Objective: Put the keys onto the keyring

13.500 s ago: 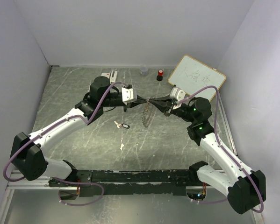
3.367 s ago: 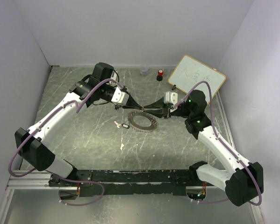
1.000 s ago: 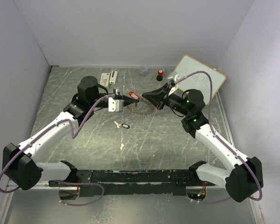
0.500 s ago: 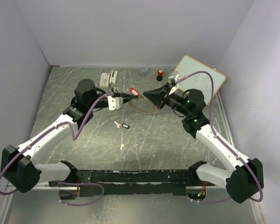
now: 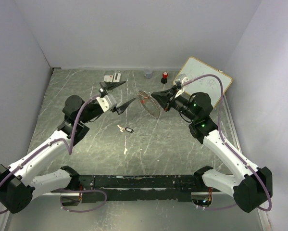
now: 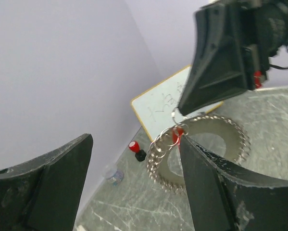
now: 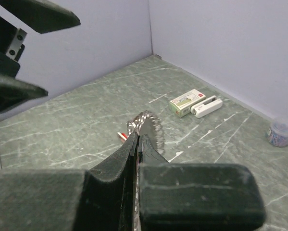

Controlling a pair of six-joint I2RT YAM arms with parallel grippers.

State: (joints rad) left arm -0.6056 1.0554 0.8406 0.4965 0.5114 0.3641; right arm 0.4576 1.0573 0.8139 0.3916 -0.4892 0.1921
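Observation:
My right gripper [image 5: 153,96] is shut on the top edge of the toothed keyring [image 5: 149,104], which it holds upright above the table. The red-headed key [image 5: 143,99] hangs at the keyring [image 6: 206,144] beside small silver rings, just under the right fingertips; the red key [image 6: 178,133] also shows in the left wrist view. My left gripper [image 5: 129,92] stands open and empty, a short way left of the ring. The black-tagged key [image 5: 126,129] lies on the table. In the right wrist view the keyring [image 7: 152,126] and red key [image 7: 121,136] sit past the shut gripper [image 7: 139,136].
A whiteboard [image 5: 203,81] leans at the back right. A red-topped black cylinder [image 5: 165,77] and a small jar [image 5: 148,73] stand by the back wall. A box and stapler [image 5: 114,77] lie back left. A small pale scrap [image 5: 126,150] lies nearer the bases.
The left gripper opened, let go of the red key and drew back to the left. The red key stays at the keyring. The right gripper holds the ring as before.

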